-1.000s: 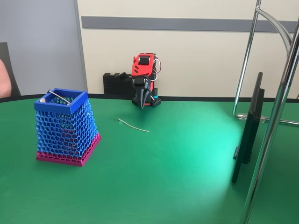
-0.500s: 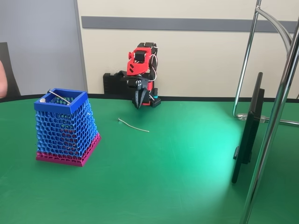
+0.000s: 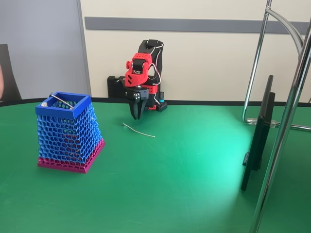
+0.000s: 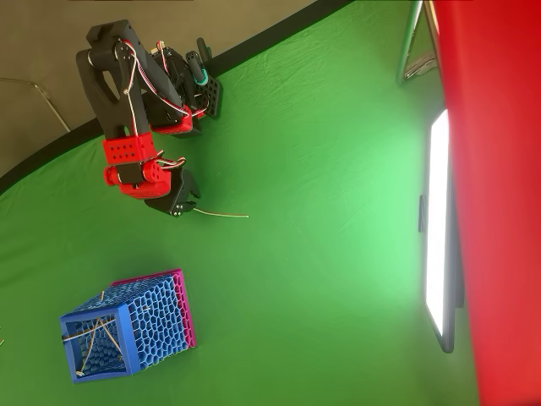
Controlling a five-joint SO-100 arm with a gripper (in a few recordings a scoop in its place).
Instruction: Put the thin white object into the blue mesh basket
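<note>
The thin white object (image 3: 139, 131) lies flat on the green table, a slightly curved wire, also seen from overhead (image 4: 221, 214). My gripper (image 3: 136, 115) on the red and black arm points down just behind and above the wire's left end, fingers a little apart and holding nothing; from overhead the gripper (image 4: 183, 203) sits right at that end of the wire. The blue mesh basket (image 3: 68, 133) with its pink base stands upright to the left, well apart from the gripper, and appears lower left in the overhead view (image 4: 139, 326).
Several thin pale wires lie in and across the top of the basket. A dark monitor (image 3: 257, 136) and a chrome stand (image 3: 286, 121) occupy the right side. A person's arm (image 3: 1, 82) shows at the left edge. Open green table lies between wire and basket.
The arm has unfolded from its base, swinging forward and to the left in the fixed view. The gripper has come down close to the wire's left end. Wire and basket have not moved.
</note>
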